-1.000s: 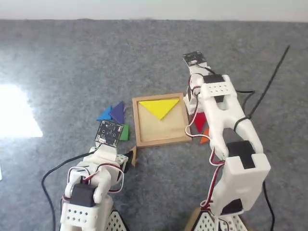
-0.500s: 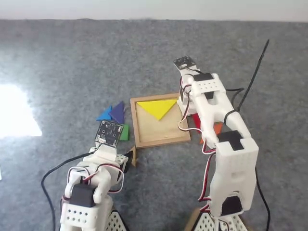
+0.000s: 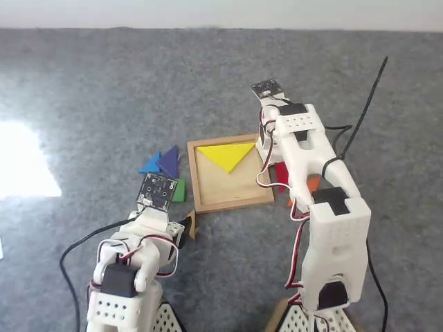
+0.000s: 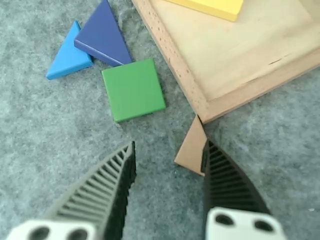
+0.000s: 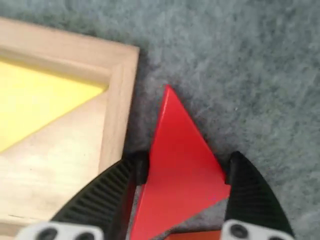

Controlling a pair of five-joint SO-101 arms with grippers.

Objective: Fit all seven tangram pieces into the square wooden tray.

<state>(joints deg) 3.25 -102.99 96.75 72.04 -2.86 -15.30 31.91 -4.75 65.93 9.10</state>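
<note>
The fingers (image 5: 112, 192) of the right gripper (image 5: 187, 159) stand open with the red triangle (image 5: 175, 140) between them, its sharp corner pointing ahead of the fingertips. The wooden tray (image 5: 120, 90), holding a yellow triangle (image 5: 35, 95), lies just beside one finger. The left gripper (image 4: 169, 147), also open, hangs by a tan piece (image 4: 192, 150). The high view hides most of the red triangle under the arm.

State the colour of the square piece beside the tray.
Square piece: green, best in left wrist view.
</note>
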